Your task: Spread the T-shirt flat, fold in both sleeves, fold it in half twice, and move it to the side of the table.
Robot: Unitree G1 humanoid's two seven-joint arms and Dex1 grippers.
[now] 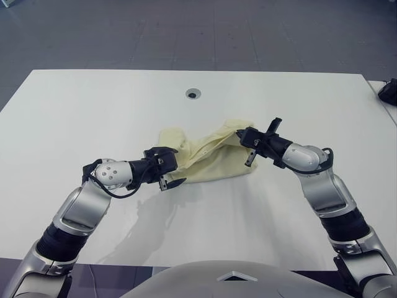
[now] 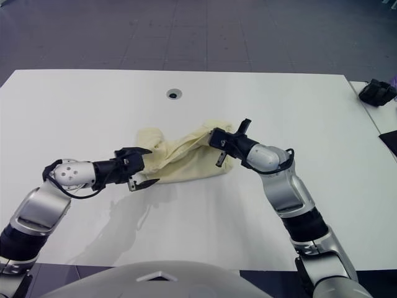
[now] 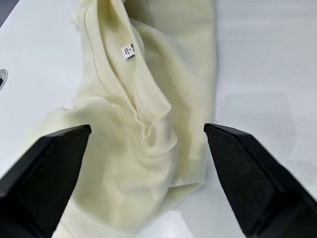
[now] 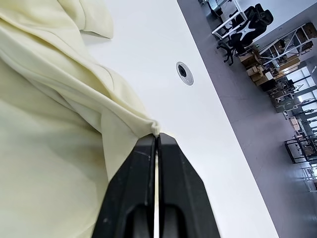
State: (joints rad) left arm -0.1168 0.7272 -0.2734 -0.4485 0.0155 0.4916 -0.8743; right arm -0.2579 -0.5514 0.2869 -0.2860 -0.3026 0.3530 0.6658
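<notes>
A pale yellow T-shirt [image 1: 211, 158] lies crumpled and bunched in the middle of the white table [image 1: 93, 112]. My left gripper [image 1: 173, 167] is open at the shirt's left end, low over the table, with cloth lying between its two fingers [image 3: 49, 168]. The left wrist view shows the neckline with a small white label [image 3: 128, 50]. My right gripper [image 1: 239, 133] is shut on a pinched fold at the shirt's right end, and the cloth edge pokes out at its tips [image 4: 156, 135]. The shirt stretches loosely between the two grippers.
A round cable hole [image 1: 193, 94] sits in the table beyond the shirt. A black object [image 2: 376, 92] rests on a neighbouring surface at the far right. Bare tabletop extends to the left, the right and the near edge.
</notes>
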